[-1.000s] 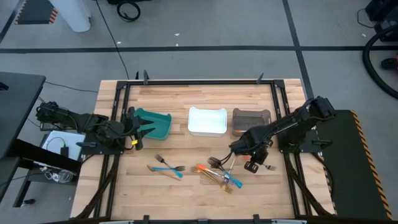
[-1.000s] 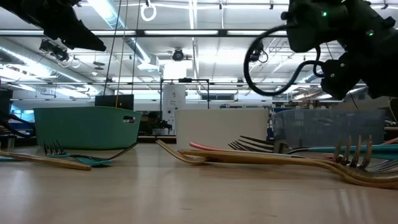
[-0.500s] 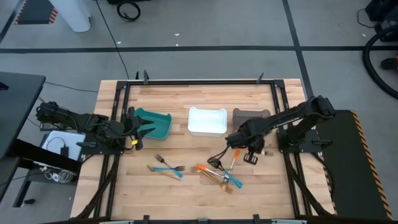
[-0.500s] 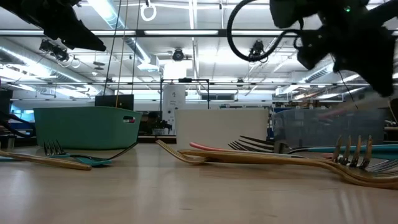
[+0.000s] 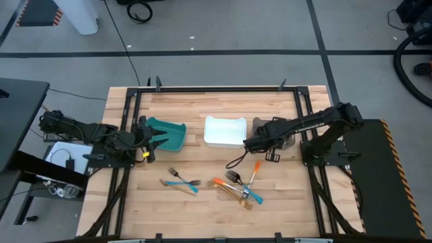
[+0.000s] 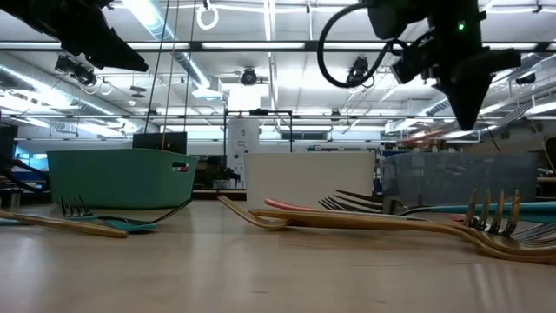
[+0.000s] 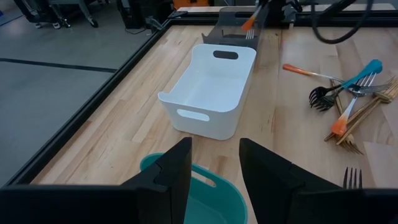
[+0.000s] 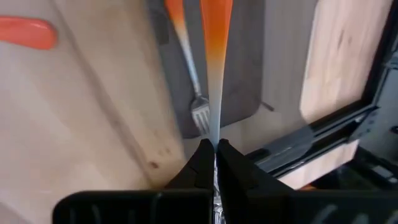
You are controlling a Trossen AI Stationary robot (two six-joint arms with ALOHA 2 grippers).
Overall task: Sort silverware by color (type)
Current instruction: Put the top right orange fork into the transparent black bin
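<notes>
My right gripper (image 8: 216, 146) is shut on an orange-handled fork (image 8: 216, 37) above the left end of the grey bin (image 5: 278, 125). Another orange-handled fork (image 8: 186, 68) lies inside that bin. Loose silverware lies on the table: two blue forks and a tan piece (image 5: 181, 181) at the near left, and a pile (image 5: 241, 187) of orange, blue, tan and dark pieces near the middle. My left gripper (image 7: 214, 180) hangs open over the teal bin (image 5: 170, 133) with nothing between its fingers. My right gripper pinches the fork's thin metal shank (image 8: 215, 127) between its two fingertips. The fingers slant steeply down, and the fork runs on in line with them. Its orange handle sticks out past the tips over the grey bin, and the fork is lifted clear of everything.
The teal, white (image 5: 225, 131) and grey bins stand in a row across the table's middle. Black frame rails (image 5: 223, 88) run along the table's edges. Bare wood lies between the bins and the far rail.
My right gripper has risen from the silverware pile and gone toward the far edge to the grey bin. It has tipped from nearly level to steeply downward and stayed shut on the orange-handled fork, which is now clear of the table.
</notes>
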